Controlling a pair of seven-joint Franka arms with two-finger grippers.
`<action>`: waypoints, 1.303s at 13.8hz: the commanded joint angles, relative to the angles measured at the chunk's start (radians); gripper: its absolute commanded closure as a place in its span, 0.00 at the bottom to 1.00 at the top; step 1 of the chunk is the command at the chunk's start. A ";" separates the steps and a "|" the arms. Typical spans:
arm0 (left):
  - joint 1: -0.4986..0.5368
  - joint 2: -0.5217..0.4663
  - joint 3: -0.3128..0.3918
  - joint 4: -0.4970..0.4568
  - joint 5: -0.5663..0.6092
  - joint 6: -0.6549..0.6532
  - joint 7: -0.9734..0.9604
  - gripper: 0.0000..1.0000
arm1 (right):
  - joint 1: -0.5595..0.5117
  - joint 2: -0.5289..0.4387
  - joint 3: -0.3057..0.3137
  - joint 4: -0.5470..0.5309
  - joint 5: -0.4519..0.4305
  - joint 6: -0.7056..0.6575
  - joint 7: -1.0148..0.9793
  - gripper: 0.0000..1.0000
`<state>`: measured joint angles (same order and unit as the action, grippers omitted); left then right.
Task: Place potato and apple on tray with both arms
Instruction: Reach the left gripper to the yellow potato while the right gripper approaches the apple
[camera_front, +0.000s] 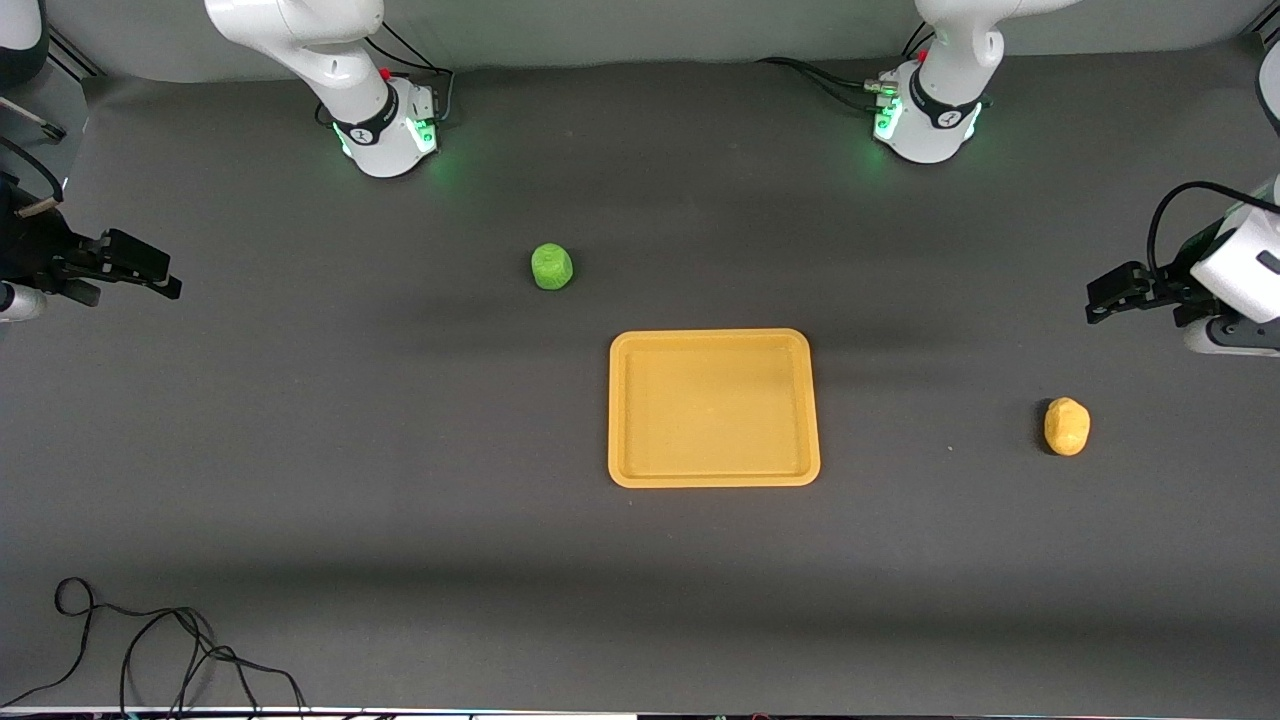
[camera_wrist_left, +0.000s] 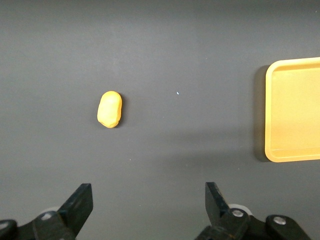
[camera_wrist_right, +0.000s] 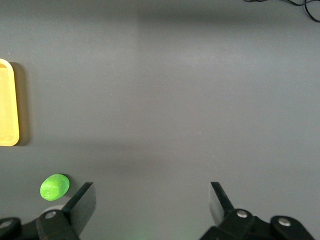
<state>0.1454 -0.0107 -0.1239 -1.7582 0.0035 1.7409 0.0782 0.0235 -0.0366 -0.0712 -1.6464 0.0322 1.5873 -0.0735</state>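
Front view: one apple (camera_front: 551, 266), one potato (camera_front: 1066, 426), one tray (camera_front: 713, 407) (bare); both grippers' fingers (camera_wrist_left: 80, 202) spread.

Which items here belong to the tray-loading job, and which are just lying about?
Job: potato, apple, both on the table; tray, nothing on it; left gripper and right gripper, both open, waiting at the table ends.
Lying about: loose black cable.

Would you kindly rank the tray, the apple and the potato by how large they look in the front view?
1. The tray, by far the largest.
2. The potato, looking slightly larger than the apple.
3. The apple; it lies farther from the camera, so this last ranking is unsure.
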 joint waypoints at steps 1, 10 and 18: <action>-0.001 -0.008 0.007 0.006 0.015 -0.012 0.009 0.00 | 0.012 0.003 -0.007 0.023 -0.014 -0.013 -0.006 0.00; 0.000 0.006 0.010 -0.061 0.015 0.025 0.017 0.00 | 0.012 0.011 -0.009 0.042 -0.014 -0.010 -0.006 0.00; 0.175 0.193 0.015 -0.309 0.015 0.420 0.354 0.01 | 0.102 -0.008 -0.005 -0.019 -0.014 0.005 0.045 0.00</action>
<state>0.2511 0.1477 -0.1057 -2.0492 0.0130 2.0856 0.3265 0.0760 -0.0305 -0.0707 -1.6387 0.0322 1.5873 -0.0685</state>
